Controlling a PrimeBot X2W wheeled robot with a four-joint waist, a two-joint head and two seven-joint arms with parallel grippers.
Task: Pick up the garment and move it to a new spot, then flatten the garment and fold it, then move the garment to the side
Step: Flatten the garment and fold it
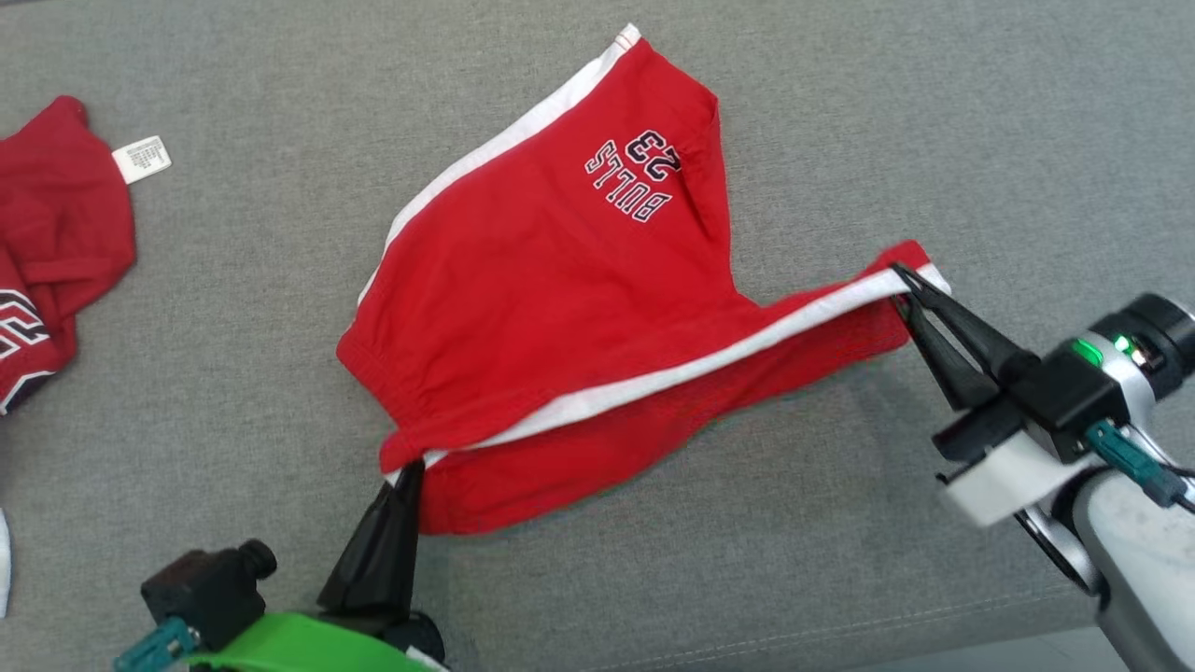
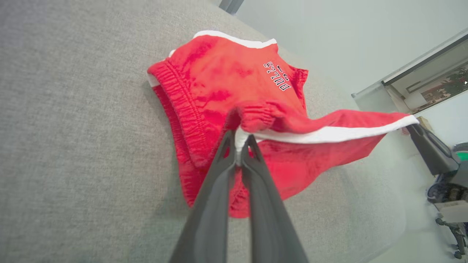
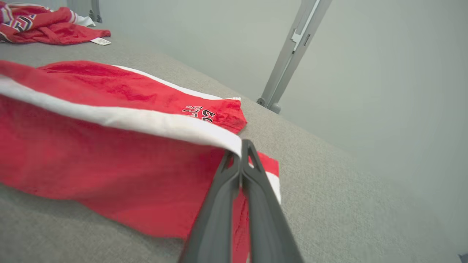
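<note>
Jaws clamp shorts (image 1: 560, 308); grey fabric surface (image 1: 887, 121)

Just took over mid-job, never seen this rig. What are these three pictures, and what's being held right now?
The wide picture looks down from the robot's head. The other two come from cameras on each wrist, looking along that arm's dark fingers. On the grey surface lie red shorts with white stripes. The left gripper pinches their waistband corner; the right gripper pinches the hem end of the same white stripe. A second red garment lies at the left edge.
</note>
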